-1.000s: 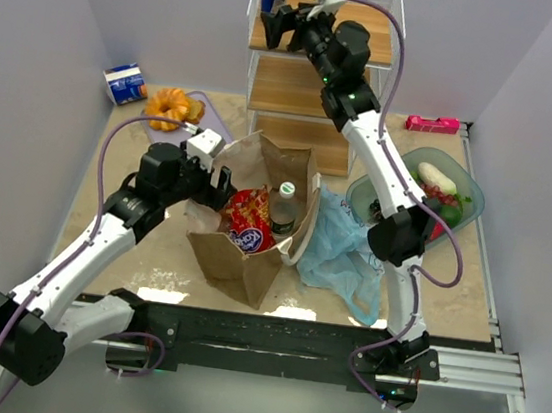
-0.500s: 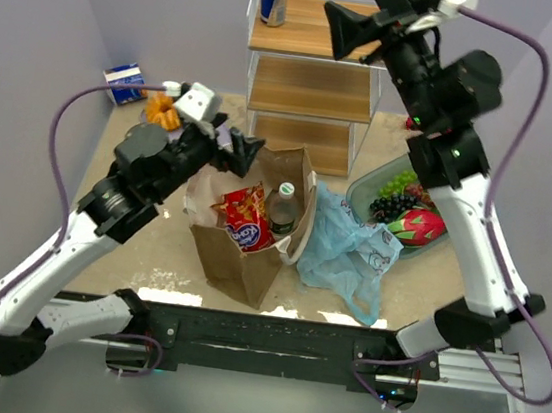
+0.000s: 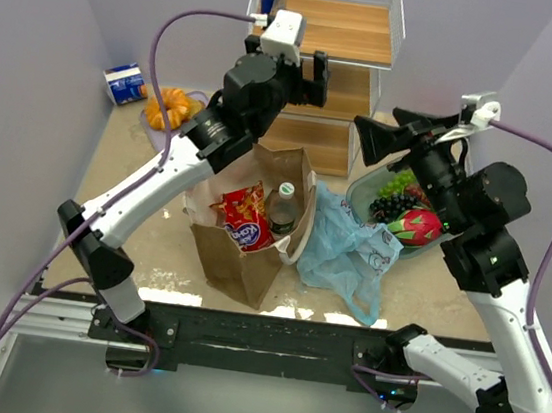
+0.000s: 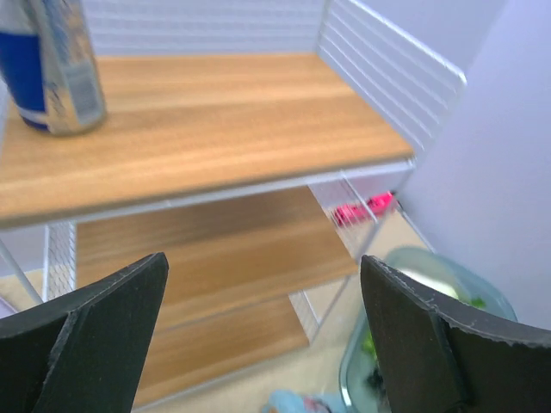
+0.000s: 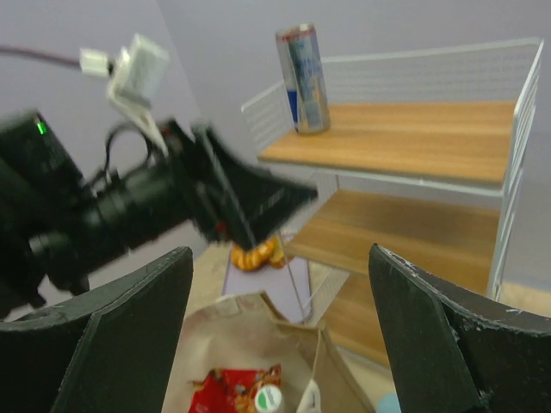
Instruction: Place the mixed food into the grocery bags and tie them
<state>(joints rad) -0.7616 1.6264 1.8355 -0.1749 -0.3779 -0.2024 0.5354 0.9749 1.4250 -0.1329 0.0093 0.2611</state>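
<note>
Up by the rack, the left gripper (image 4: 263,265) is spread wide with nothing between its fingers, looking across the top shelf (image 4: 232,112). Biggest worry imo: the can (image 4: 52,64) isn't lined up with the jaws at all. It stands up and off to the left of the left finger, near the left edge of that shelf, about halfway back. If the arm pushes forward on this line, the finger probably clips the can's side instead of straddling it. A tall can tips easily and could roll off the open front edge. It's also close to the wire panels, so a finger going round the outside might snag.

Second thing: the right gripper (image 3: 381,129) is open and empty too, hanging over the bowl (image 3: 356,194) and pointing at the left arm. Both arms going for the rack at once could bump.

Further out, the paper bag (image 3: 239,262) stands on the desk (image 3: 112,146) below the left gripper, with the packet (image 3: 244,218) and bottle (image 3: 283,207) inside. A can dropped from high could knock them or fold the bag's mouth. Grapes (image 3: 393,196) and dragon fruit (image 3: 417,226) sit in the bowl by the right arm. The plastic bag (image 3: 346,250) is slumped between the bowl and the paper bag.
</note>
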